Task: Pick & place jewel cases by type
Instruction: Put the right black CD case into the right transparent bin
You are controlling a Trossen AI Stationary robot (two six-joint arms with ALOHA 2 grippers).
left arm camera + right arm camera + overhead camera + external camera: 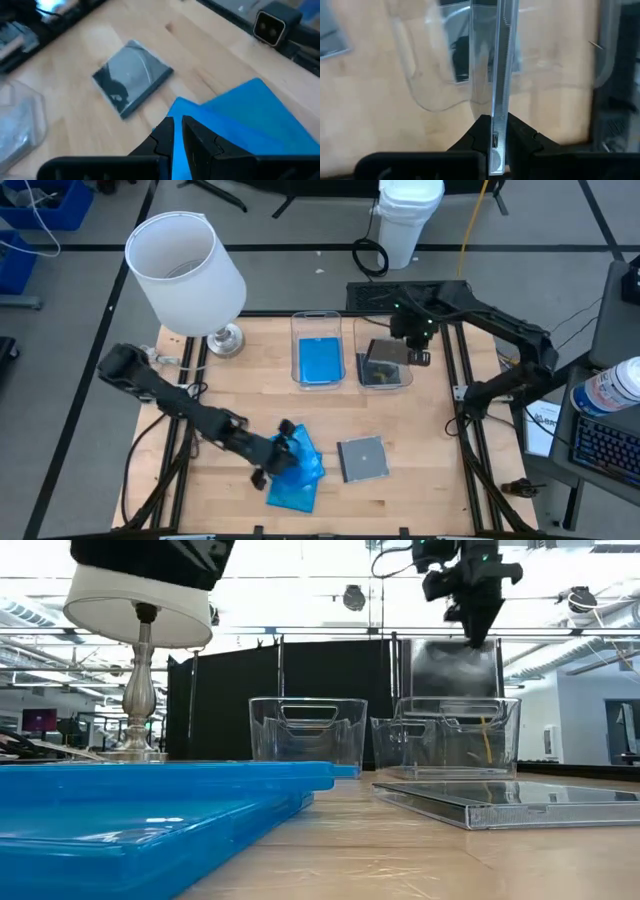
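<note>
Wooden bench [420, 470] carried two clear bins [319, 350]; right pincer [495, 131] hung above one, clamped on a grey jewel case [500, 75]; left pincer [178, 131] hung empty above a blue jewel case [245, 125]; another grey case [362, 458] lay nearby.

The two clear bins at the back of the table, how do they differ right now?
The left bin holds a bright blue jewel case; the right bin holds a grey one. The right gripper holds another grey case over the right bin; nothing hangs above the left bin. Both are clear, rectangular, side by side.
</note>
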